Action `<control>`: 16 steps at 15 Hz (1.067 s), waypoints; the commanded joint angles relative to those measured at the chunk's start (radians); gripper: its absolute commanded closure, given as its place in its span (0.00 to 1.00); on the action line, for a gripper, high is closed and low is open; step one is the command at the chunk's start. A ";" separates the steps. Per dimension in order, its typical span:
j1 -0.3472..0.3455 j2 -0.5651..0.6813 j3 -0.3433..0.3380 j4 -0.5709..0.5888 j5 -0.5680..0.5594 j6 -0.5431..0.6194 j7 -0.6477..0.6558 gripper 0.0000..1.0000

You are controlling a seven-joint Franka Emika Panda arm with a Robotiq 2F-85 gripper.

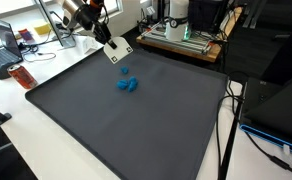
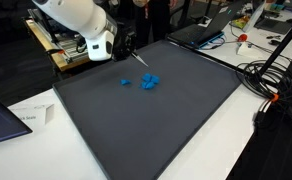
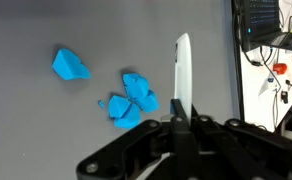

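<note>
Blue scraps lie on a dark grey mat. They form a tight cluster of blue pieces, with a lone blue piece a little apart from it. Both show in both exterior views as well, near the middle of the mat's far half. The gripper is clenched on a white flat panel. In the wrist view this panel appears edge-on as a narrow blade, its long axis running straight out from the jaws. In that view the cluster sits just beside the blade on its left, not touching it, and the lone piece lies farther left. In an exterior view the panel shows its broad face with a dark mark at one corner, hanging above the mat behind the scraps. I cannot tell whether its lower edge touches the mat. The panel's held end is hidden in the jaws, and what the blue scraps are made of is too small to make out.
</note>
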 commanded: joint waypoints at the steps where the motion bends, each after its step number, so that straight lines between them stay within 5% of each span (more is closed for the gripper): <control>1: -0.018 0.059 -0.001 0.061 0.044 -0.051 -0.041 0.99; 16: -0.062 0.299 0.017 0.303 0.032 -0.202 -0.098 0.99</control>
